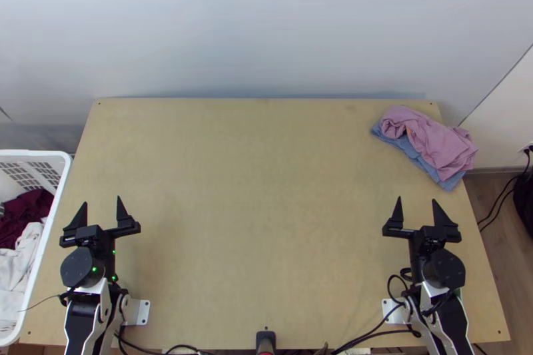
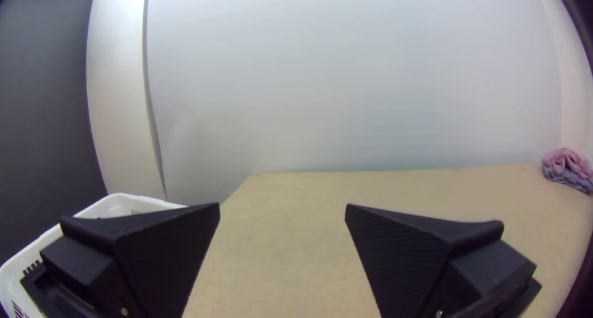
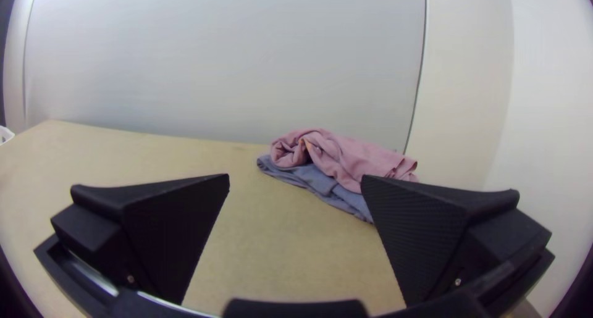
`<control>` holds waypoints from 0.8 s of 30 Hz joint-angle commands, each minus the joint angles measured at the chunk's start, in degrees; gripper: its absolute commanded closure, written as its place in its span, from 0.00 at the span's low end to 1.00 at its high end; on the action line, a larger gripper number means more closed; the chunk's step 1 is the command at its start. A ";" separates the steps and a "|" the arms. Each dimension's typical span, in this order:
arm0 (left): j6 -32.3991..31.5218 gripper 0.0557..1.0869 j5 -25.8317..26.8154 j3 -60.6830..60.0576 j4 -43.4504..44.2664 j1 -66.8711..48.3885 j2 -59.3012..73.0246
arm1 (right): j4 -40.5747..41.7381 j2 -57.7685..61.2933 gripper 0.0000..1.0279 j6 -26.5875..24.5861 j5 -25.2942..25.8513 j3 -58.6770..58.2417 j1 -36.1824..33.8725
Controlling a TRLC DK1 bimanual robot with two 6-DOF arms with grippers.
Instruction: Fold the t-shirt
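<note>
We're tagging a plain dusty-pink cloth [image 3: 346, 154], a plain blue-grey cloth [image 3: 327, 188], a maroon cloth [image 1: 23, 215], a white cloth [image 1: 23, 255]. We're marking basket [image 1: 33, 153] white, tabletop [image 1: 266, 222] plain tan, wall [image 1: 266, 22] pale grey, left pincer [image 1: 102, 200] and right pincer [image 1: 415, 200] black.

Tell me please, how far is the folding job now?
Done: no finished fold that I can confirm; the pink cloth lies rumpled on the blue cloth at the table's far right corner.
In hand: nothing; left gripper and right gripper are open.
Left: probably the folding itself; the dark red cloth lies bunched in the basket.
</note>
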 commanded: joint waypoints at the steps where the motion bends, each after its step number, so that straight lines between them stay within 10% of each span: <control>1: -0.06 0.04 0.02 -0.06 0.02 0.00 -0.03 | -0.06 0.01 0.04 0.03 0.02 0.00 0.02; 20: -8.41 0.04 1.34 0.29 -2.00 -1.84 -0.03 | 1.61 -0.08 0.04 7.94 0.20 -0.17 0.29; 24: -5.42 0.04 0.55 0.55 -1.04 -4.04 0.05 | 13.65 -0.17 0.04 -9.02 5.56 -2.55 -0.33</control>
